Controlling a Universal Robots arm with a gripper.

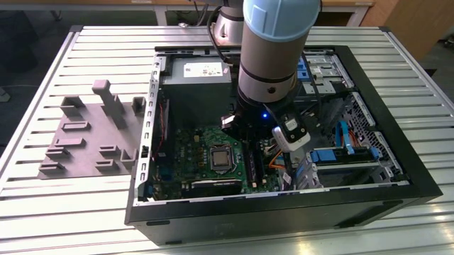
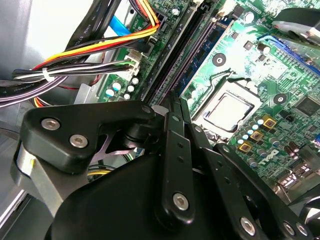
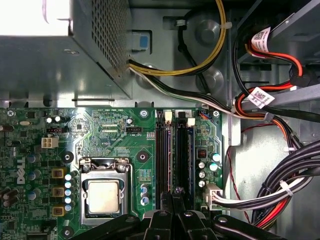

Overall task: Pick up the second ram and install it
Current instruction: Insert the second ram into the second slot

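— Where's the second ram point(image 3: 185, 155) now? The grey tray point(image 1: 71, 159) outside the case looks bare.

— Down on the motherboard, right at the gripper point(image 3: 176, 192). In the first wrist view it stands on edge, running straight away from the fingertips along the black memory slots point(image 3: 162, 160).

— So the gripper has it?

— As far as I can judge, yes. The jaws are drawn almost together, just a sliver between them, and the thin board sits in that sliver. Whether it's seated or only resting on the slot, I can't tell.

— And its long axis?

— In line with the slots, dead ahead of the tips. The empty slot lies just beside it, and the processor socket point(image 3: 102, 197) is further off that way.
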